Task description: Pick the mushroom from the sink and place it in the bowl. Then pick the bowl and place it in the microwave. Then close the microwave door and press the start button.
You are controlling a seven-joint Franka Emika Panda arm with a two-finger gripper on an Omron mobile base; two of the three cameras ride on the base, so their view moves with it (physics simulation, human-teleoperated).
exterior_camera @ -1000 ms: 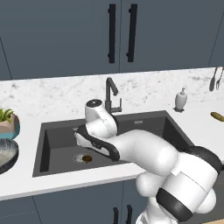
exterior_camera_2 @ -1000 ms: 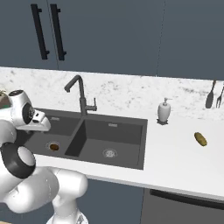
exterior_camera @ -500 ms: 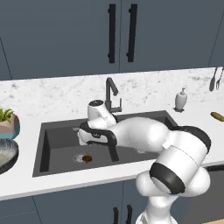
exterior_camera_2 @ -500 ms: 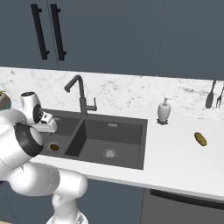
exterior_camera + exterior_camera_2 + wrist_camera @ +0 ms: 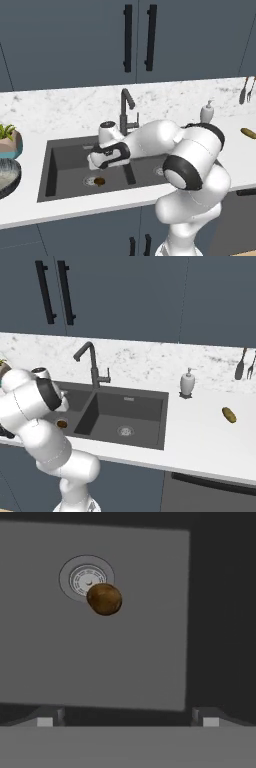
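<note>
The mushroom point(image 5: 99, 181) is a small brown lump on the floor of the sink's point(image 5: 65, 150) left basin, touching the round drain point(image 5: 90, 180). My gripper point(image 5: 94, 162) hangs open above that basin, a little above the mushroom and apart from it. Looking down from the hand, the mushroom point(image 5: 104, 599) lies at the drain's point(image 5: 86, 578) edge, ahead of the wide-spread fingertips point(image 5: 45, 720), with nothing between them. From the right side the mushroom point(image 5: 61, 424) peeks out beside my arm. The bowl point(image 5: 6, 175) sits on the counter at the far left. The microwave is out of view.
A tall dark faucet point(image 5: 125, 107) stands behind the sink, close to my forearm. A potted plant point(image 5: 9, 137) sits behind the bowl. A soap dispenser point(image 5: 188, 382), a small yellowish item point(image 5: 229, 414) and hanging utensils point(image 5: 245, 361) are to the right.
My hand has dropped a little toward the left basin while the elbow swung up. The mushroom has stayed by the drain.
</note>
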